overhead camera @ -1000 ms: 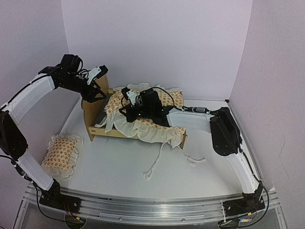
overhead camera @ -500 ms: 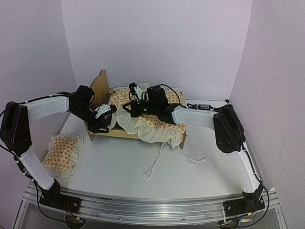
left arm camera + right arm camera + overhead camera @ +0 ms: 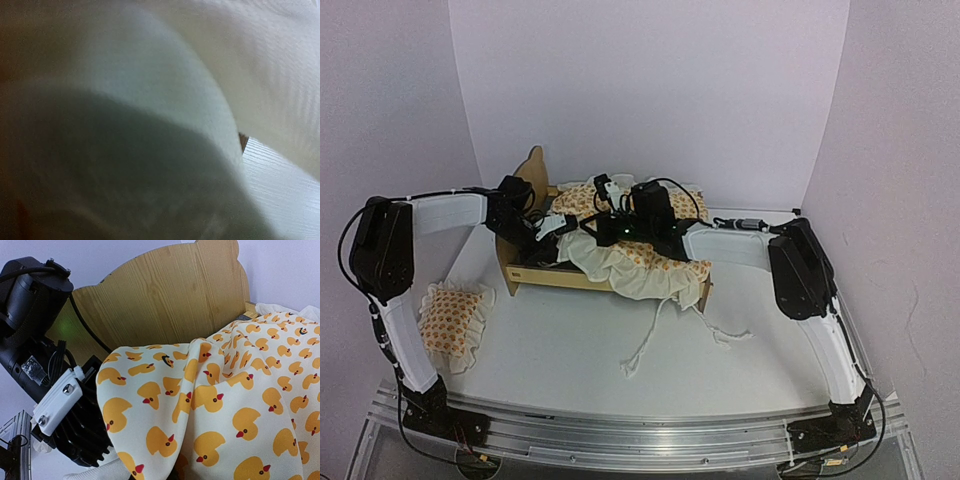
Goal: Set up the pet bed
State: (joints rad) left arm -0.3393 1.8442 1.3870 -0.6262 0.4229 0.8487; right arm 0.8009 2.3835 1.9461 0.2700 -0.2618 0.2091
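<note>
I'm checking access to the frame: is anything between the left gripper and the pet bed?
Yes. The duck-print cushion lies draped over the pet bed, covering most of its base beside the left gripper; cloth fills the left wrist view. Only the headboard, near rail and part of the base at the headboard end show bare.

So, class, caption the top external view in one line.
Left arm and right arm meet over the pet bed and duck-print cushion; matching pillow lies aside.
</note>
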